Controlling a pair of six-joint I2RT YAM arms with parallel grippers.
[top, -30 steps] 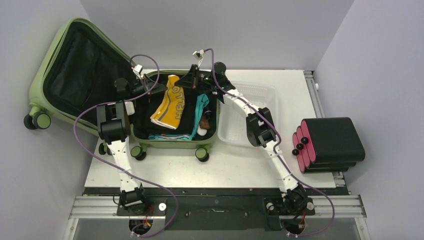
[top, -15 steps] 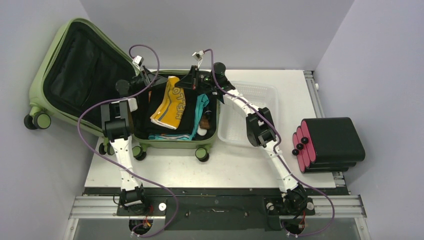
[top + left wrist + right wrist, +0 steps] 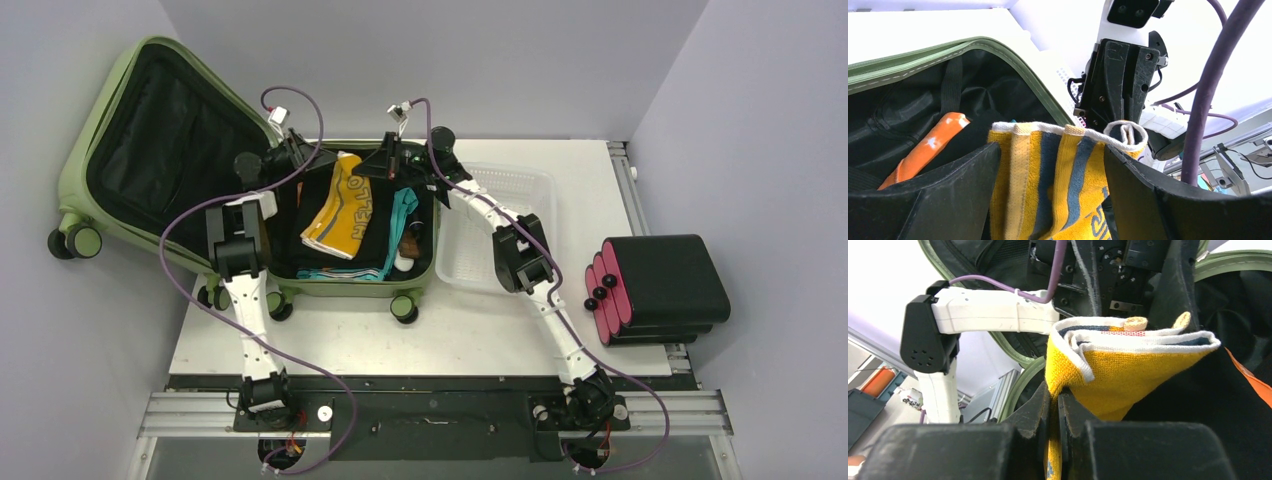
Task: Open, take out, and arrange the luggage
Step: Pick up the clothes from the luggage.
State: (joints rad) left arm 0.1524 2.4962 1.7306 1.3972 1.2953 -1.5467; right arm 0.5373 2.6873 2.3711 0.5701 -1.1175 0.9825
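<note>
The olive-green luggage (image 3: 340, 288) lies open on the table, its black-lined lid (image 3: 75, 160) leaning against the left wall. A yellow towel with blue stripes and lettering (image 3: 345, 205) lies on the clothes inside, its far end lifted. My right gripper (image 3: 368, 168) is shut on that end; the right wrist view shows the jaws (image 3: 1058, 405) pinching a fold of the towel (image 3: 1128, 365). My left gripper (image 3: 318, 160) is open beside it, and the towel's hem (image 3: 1048, 175) hangs between its spread fingers (image 3: 948, 190). The luggage rim (image 3: 923, 57) shows behind.
A white mesh basket (image 3: 520, 190) stands right of the luggage. A black case with a pink-red side (image 3: 665, 285) sits at the table's right edge. Black and teal clothes (image 3: 402, 215) and an orange item (image 3: 928, 145) fill the luggage. Walls close in on the left and behind.
My left gripper has moved up and right to the towel's raised end. The right gripper has lifted that end slightly, turning the towel.
</note>
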